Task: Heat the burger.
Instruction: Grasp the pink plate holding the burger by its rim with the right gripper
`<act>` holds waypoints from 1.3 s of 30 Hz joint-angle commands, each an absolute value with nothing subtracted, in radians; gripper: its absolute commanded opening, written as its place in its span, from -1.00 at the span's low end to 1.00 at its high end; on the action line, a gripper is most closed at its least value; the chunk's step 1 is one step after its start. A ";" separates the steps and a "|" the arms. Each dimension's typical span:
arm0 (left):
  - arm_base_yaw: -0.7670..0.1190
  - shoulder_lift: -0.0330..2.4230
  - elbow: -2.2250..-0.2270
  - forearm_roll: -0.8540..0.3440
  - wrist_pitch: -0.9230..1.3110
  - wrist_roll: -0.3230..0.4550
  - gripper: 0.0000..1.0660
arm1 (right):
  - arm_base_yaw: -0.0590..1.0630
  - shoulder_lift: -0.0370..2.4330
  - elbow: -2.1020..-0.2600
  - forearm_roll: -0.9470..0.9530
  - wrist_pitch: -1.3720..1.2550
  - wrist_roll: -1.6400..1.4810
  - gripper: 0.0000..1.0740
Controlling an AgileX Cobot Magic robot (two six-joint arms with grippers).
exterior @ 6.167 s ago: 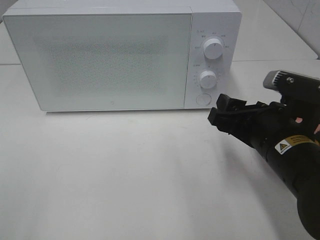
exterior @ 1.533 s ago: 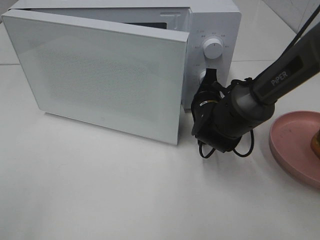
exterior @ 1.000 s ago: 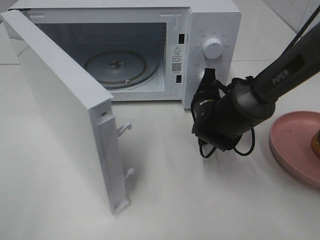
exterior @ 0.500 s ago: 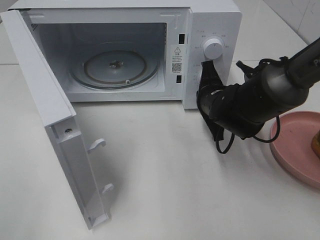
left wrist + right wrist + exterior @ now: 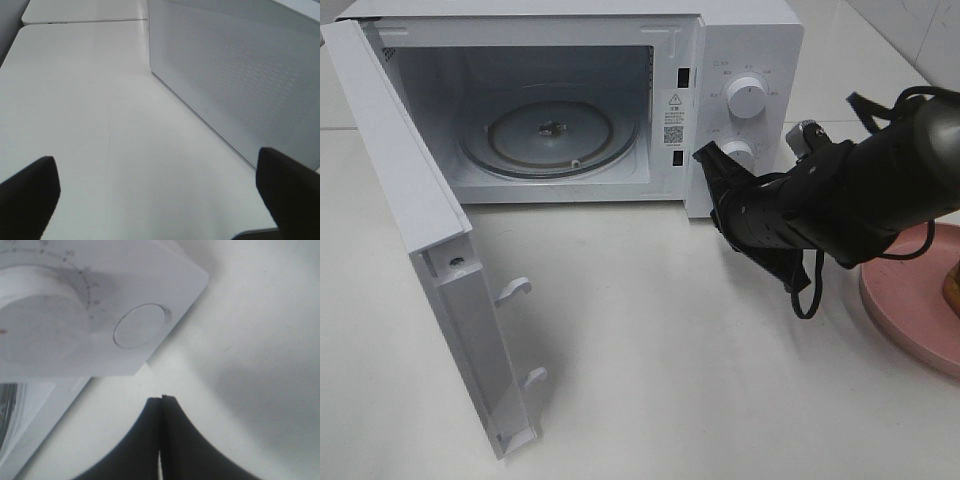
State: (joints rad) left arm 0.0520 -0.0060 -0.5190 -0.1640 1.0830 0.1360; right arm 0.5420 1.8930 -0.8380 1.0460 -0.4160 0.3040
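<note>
I have the right fingers [image 5: 145, 445] pressed together with nothing between them, hanging close to the microwave's [image 5: 750, 40] round button [image 5: 140, 326] and lower knob [image 5: 737, 150]. The left fingers [image 5: 27, 195] stand wide apart over the table [image 5: 90, 100], beside the swung-open door [image 5: 410, 190]. The glass turntable [image 5: 548, 135] shows inside. The burger [image 5: 954, 285] is, I think, that brown sliver at the frame edge on the pink plate [image 5: 900, 300], well apart from the oven.

The microwave [image 5: 750, 40] stands at the back of the table [image 5: 670, 390], turntable [image 5: 548, 135] inside, door [image 5: 420, 230] open leftward, plate [image 5: 905, 300] to its right.
</note>
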 commanded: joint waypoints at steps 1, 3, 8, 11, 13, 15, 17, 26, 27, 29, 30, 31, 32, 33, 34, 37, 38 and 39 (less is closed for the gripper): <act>0.054 -0.023 -0.516 -0.170 1.072 0.130 0.87 | 0.496 1.823 -0.835 1.040 -0.252 0.056 -1.00; 0.054 -0.023 -0.516 -0.170 1.072 0.130 0.87 | 0.484 1.810 -0.835 1.040 -0.215 0.008 -1.00; 0.054 -0.023 -0.516 -0.170 1.072 0.130 0.87 | 0.422 1.757 -0.836 1.032 -0.025 -0.163 -1.00; 0.054 -0.023 -0.516 -0.170 1.072 0.130 0.87 | 0.376 1.733 -0.836 0.951 0.118 -0.226 -1.00; 0.054 -0.023 -0.516 -0.170 1.072 0.130 0.87 | 0.365 1.728 -0.837 0.912 0.156 -0.229 -1.00; 0.054 -0.023 -0.516 -0.170 1.072 0.130 0.87 | 0.338 1.714 -0.837 0.787 0.247 -0.229 -1.00; 0.054 -0.023 -0.516 -0.170 1.072 0.130 0.87 | 0.328 1.704 -0.837 0.696 0.300 -0.229 -0.99; 0.054 -0.023 -0.516 -0.170 1.072 0.130 0.87 | 0.315 1.629 -0.837 0.410 0.431 -0.229 -0.93; 0.054 -0.023 -0.516 -0.170 1.072 0.130 0.87 | 0.315 1.629 -0.837 0.410 0.431 -0.229 -0.93; 0.054 -0.023 -0.516 -0.170 1.072 0.130 0.87 | 0.283 1.596 -0.837 0.360 0.527 -0.229 -0.91; 0.054 -0.023 -0.516 -0.170 1.072 0.130 0.87 | 0.283 1.596 -0.837 0.360 0.527 -0.229 -0.91; 0.054 -0.023 -0.516 -0.170 1.072 0.130 0.87 | 0.273 1.592 -0.837 0.350 0.553 -0.229 -0.90; 0.054 -0.023 -0.516 -0.170 1.072 0.130 0.87 | 0.273 1.592 -0.837 0.350 0.553 -0.229 -0.90; 0.054 -0.023 -0.516 -0.170 1.072 0.130 0.87 | 0.253 1.580 -0.837 0.320 0.598 -0.229 -0.88; 0.054 -0.023 -0.516 -0.170 1.072 0.130 0.87 | 0.234 1.570 -0.839 0.290 0.635 -0.229 -0.84; 0.054 -0.023 -0.516 -0.170 1.072 0.130 0.87 | 0.226 1.568 -0.840 0.273 0.645 -0.229 -0.82; 0.054 -0.023 -0.516 -0.170 1.072 0.130 0.87 | 0.203 1.565 -0.844 0.250 0.661 -0.229 -0.74; 0.054 -0.023 -0.516 -0.170 1.072 0.130 0.87 | 0.193 1.565 -0.850 0.234 0.675 -0.229 -0.67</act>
State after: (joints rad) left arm 0.0520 -0.0060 -0.5190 -0.1640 1.0830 0.1360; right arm 0.2220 1.5760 -0.8390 0.2780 0.6350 -0.2150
